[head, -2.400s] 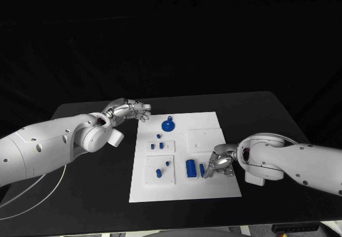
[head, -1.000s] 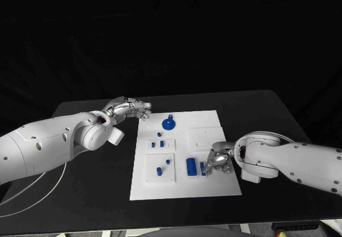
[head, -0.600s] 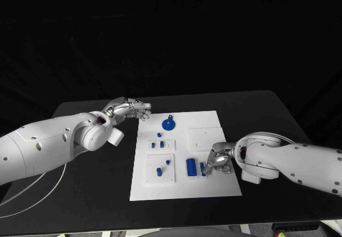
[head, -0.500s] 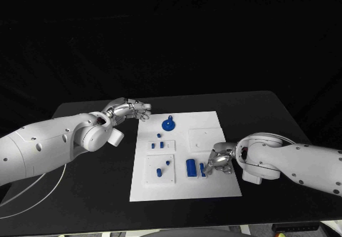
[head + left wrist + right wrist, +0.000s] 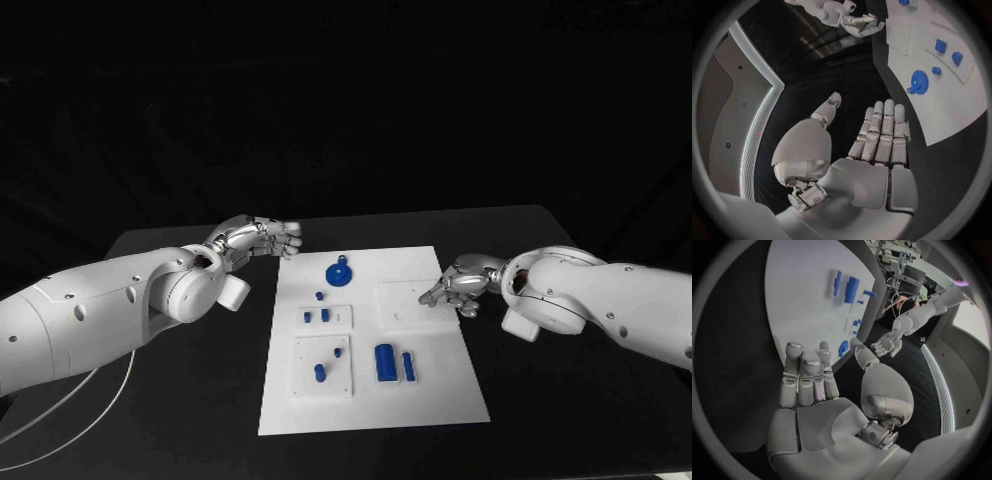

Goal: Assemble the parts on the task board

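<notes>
The right hand (image 5: 459,285) hovers at the right edge of the board (image 5: 433,390), over its upper right part, fingers loosely apart and holding nothing; the right wrist view shows its palm (image 5: 817,430) bare and its fingers partly curled side by side. The left hand (image 5: 260,238) hangs over the black table (image 5: 173,400) just off the board's upper left corner, fingers gently curled in the head view, while the left wrist view shows them straight and together with the thumb spread and nothing in the palm (image 5: 867,185). The board lies in the middle of the table between the two hands. On it, a round blue part (image 5: 339,272) sits near the top, with a small blue peg (image 5: 320,295) just below it. Lower, two small blue pieces (image 5: 316,316) stand side by side in a raised white block. Below that, another white block carries two more small blue pieces (image 5: 329,362). To their right lie a wide blue cylinder (image 5: 385,362) and a thin blue bar (image 5: 410,367), side by side and close together. A raised white block (image 5: 408,301) sits just by the right hand's fingertips.
</notes>
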Robot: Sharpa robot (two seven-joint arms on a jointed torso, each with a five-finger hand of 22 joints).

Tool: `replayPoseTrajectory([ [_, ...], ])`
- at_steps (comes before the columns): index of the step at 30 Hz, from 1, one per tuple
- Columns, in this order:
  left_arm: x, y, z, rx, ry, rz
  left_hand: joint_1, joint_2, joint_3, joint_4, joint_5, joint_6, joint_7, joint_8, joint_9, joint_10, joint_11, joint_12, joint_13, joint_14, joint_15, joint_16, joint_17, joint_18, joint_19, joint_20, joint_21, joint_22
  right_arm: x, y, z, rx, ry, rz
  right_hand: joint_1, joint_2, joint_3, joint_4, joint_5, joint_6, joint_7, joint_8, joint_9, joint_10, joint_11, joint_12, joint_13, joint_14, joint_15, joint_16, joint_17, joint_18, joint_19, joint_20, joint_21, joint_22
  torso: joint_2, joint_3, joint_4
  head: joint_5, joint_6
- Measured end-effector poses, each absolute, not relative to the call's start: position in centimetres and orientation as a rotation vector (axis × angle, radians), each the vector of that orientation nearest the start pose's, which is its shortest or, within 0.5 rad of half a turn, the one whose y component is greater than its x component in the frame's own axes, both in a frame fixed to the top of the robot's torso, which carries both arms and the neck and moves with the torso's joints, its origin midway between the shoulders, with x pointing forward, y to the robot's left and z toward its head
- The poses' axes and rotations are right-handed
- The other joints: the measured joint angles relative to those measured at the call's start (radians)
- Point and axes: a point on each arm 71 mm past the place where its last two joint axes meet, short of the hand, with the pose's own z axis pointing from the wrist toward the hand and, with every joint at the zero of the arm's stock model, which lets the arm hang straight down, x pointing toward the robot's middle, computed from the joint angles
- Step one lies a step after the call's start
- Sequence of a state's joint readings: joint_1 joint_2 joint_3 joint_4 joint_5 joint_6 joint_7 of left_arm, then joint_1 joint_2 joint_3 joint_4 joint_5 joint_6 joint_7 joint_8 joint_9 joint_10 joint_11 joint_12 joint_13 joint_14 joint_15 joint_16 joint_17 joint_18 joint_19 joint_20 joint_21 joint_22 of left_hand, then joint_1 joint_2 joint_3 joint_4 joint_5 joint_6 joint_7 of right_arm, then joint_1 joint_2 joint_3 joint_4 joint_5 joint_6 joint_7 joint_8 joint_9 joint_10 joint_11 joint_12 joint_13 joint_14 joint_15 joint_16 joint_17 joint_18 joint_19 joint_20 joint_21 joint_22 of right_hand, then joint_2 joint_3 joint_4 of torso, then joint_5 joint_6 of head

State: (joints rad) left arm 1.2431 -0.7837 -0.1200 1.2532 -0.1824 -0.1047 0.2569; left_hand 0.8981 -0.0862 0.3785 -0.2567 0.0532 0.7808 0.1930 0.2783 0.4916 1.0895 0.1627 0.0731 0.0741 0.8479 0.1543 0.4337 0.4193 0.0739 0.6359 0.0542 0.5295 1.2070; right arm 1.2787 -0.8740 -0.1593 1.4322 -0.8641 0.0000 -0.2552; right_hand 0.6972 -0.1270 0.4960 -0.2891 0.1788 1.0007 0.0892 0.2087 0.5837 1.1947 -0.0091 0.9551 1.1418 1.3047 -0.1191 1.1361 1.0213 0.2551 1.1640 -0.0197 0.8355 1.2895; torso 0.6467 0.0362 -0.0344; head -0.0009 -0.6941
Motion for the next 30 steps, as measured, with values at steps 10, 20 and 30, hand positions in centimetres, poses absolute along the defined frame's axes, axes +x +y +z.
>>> replayPoseTrajectory([
  [10, 55.3, 26.8, -17.5, -0.960, 1.549, -1.346, 0.009, 0.017, -0.001, -0.013, 0.000, 0.020, -0.013, 0.011, 0.001, 0.020, -0.013, 0.008, 0.004, 0.005, -0.005, -0.007, 0.005, -0.004, 0.000, 0.000, -0.004, 0.008, 56.3, -25.7, -19.3, 0.621, 1.880, 0.940, 0.086, 0.082, -0.019, 0.000, 0.038, -0.063, 0.045, 0.000, 0.005, -0.158, 0.044, -0.198, -0.165, -0.155, 0.061, -0.269, -0.142, -0.013, -0.210, 0.078, -0.210, -0.094, -0.023, -0.0058, 0.0014, 0.008, 0.091],
  [20, 58.0, 27.4, -16.6, -0.983, 1.450, -1.306, 0.013, 0.021, -0.002, -0.013, 0.000, -0.008, -0.047, -0.004, -0.015, -0.040, -0.011, -0.005, -0.008, -0.070, 0.010, -0.072, -0.013, -0.007, -0.064, 0.010, -0.055, 0.010, 58.9, -26.3, -19.3, 0.801, 1.672, 1.115, 0.130, 0.098, -0.033, 0.001, 0.043, -0.158, 0.083, -0.017, -0.027, -0.271, 0.163, -0.666, -0.704, -0.451, 0.267, -0.737, -0.392, -0.104, -0.627, 0.190, -0.479, -0.183, -0.057, -0.0041, -0.0037, 0.020, 0.161],
  [30, 58.1, 27.2, -16.8, -0.984, 1.430, -1.312, -0.479, 0.061, -0.207, 0.130, -0.027, -0.437, -0.129, -0.158, -0.276, -0.510, -0.094, -0.044, -0.044, -0.500, -0.077, -0.275, -0.236, -0.043, -0.380, -0.024, -0.317, -0.215, 59.0, -25.6, -19.5, 0.834, 1.629, 1.174, -0.323, 0.120, -0.294, 0.159, -0.073, -0.628, -0.012, -0.120, -0.341, -0.765, 0.082, -0.872, -1.018, -0.934, 0.195, -0.995, -0.778, -0.189, -0.945, 0.110, -0.707, -0.614, -0.065, -0.0018, -0.0029, 0.024, 0.178],
])
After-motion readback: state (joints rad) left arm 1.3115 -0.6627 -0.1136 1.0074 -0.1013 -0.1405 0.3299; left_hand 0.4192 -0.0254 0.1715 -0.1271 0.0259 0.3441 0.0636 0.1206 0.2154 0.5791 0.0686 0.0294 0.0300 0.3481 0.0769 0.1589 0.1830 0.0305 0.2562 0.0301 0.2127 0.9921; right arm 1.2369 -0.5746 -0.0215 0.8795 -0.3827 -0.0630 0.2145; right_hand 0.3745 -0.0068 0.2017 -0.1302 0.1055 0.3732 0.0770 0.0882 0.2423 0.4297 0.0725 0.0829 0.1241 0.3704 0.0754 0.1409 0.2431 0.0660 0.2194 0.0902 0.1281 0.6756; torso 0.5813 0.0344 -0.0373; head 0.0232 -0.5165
